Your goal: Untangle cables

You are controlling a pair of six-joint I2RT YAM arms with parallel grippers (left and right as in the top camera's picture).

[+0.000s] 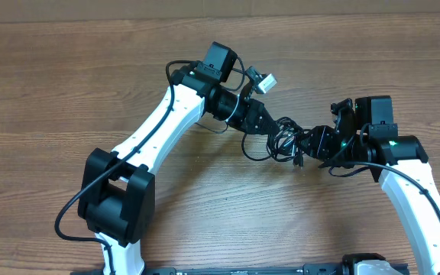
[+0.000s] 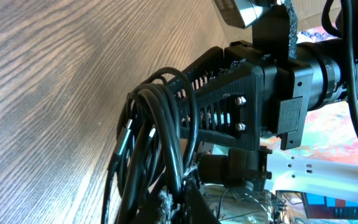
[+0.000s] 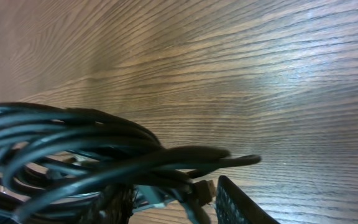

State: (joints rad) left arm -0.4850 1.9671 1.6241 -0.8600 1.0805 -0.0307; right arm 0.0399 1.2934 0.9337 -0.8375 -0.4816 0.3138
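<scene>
At the left tool — cables clamped, loops bunched just past its tips. The right tool straddles the same bundle; whether it grips, cannot tell. Beyond, wood surface. Judgement: draw the tools apart slowly — one loop at a time.

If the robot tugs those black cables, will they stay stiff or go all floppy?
Probably floppy: the cables curl in loose loops instead of lying straight. Likely light too, being far thinner than the arms. A tug may drag the whole bunch along, since the loops cross over each other.
</scene>
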